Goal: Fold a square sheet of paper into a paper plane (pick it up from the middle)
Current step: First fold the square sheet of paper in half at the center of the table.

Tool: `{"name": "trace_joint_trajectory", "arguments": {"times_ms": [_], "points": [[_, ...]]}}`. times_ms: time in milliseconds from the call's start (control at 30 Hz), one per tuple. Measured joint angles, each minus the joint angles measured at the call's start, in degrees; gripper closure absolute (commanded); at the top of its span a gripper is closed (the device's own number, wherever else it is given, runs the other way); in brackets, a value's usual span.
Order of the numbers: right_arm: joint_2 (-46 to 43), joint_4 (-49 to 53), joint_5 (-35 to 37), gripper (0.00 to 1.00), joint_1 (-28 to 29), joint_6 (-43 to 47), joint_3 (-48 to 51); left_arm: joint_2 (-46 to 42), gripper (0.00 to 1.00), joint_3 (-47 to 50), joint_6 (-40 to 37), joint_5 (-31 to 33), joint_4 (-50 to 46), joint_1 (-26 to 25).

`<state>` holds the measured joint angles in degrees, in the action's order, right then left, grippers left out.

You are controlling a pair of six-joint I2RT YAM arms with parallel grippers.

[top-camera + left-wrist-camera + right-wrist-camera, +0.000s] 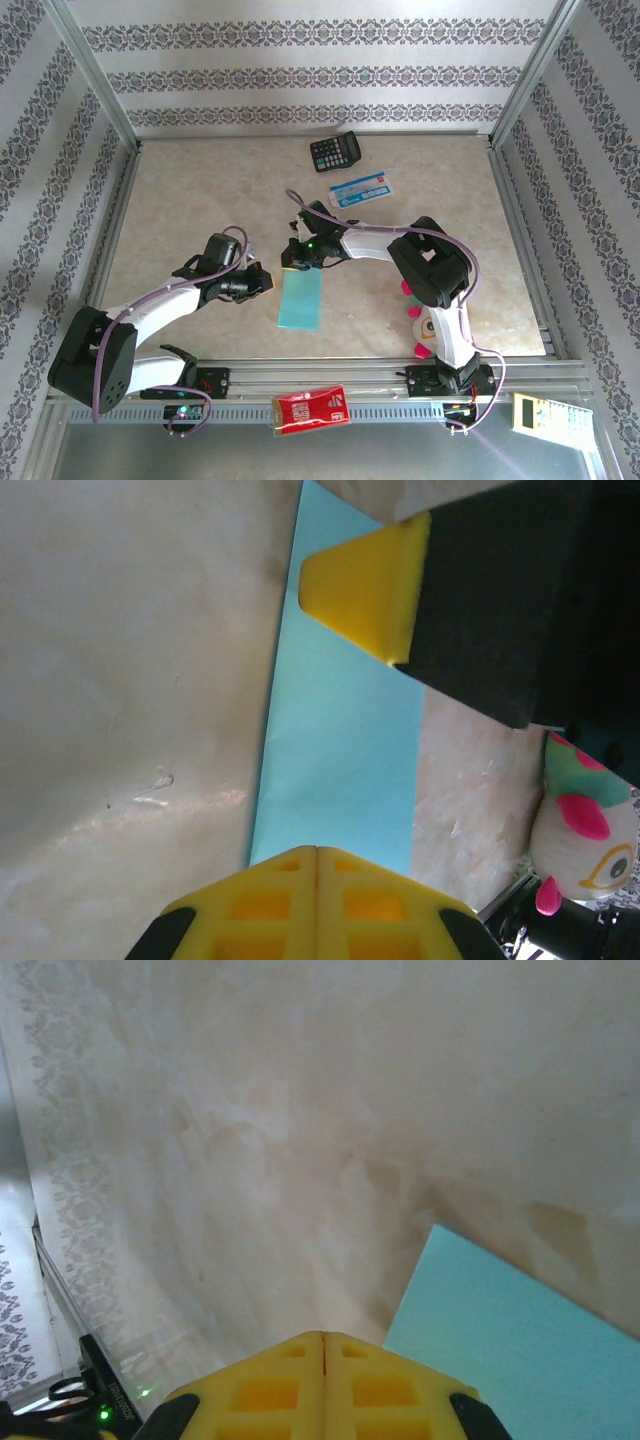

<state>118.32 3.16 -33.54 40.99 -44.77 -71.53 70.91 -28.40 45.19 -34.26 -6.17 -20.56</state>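
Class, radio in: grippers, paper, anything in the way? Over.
Left gripper shut, just left of paper. Right gripper shut, at its far end. Paper flat, narrow rectangle, no plane yet. Calculator, card beyond, apart.

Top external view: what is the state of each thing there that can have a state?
turquoise paper: flat on the table, a narrow rectangle, apparently folded in half
left gripper: shut, empty, beside the paper
right gripper: shut, empty, at the paper's far end
calculator: face up, display too small to read
blue-and-white card: lying flat
plush toy: lying beside the right arm
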Motion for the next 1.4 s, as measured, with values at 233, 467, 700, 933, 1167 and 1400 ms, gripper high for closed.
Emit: {"name": "trace_joint_trajectory", "arguments": {"times_ms": [233, 467, 700, 933, 1167, 1400], "points": [[1.84, -0.28, -0.42, 1.0, -0.74, 0.04, -0.09, 0.04, 0.97, 0.44, 0.13, -0.26, 0.07, 0.0], [2.38, -0.7, -1.16, 1.0, -1.55, 0.24, -0.39, 3.23, 0.94, 0.42, 0.76, -2.1, 2.49, -1.75], [2.64, -0.9, -1.51, 1.0, -2.27, 0.96, -0.7, 12.22, 0.99, -3.13, 2.29, -3.76, 7.76, -1.95], [2.64, -0.9, -1.51, 1.0, -2.27, 1.31, -0.7, 20.33, 1.0, -7.54, 2.75, -4.76, 12.98, -1.95], [2.64, -0.92, -1.49, 1.0, -2.27, 1.29, -0.7, 23.85, 1.0, -7.72, 2.78, -5.25, 14.45, -1.95], [2.64, -1.27, -1.33, 1.0, -2.27, 1.03, -0.46, 23.98, 0.99, -4.98, 3.32, -6.23, 17.94, -2.73]]}}
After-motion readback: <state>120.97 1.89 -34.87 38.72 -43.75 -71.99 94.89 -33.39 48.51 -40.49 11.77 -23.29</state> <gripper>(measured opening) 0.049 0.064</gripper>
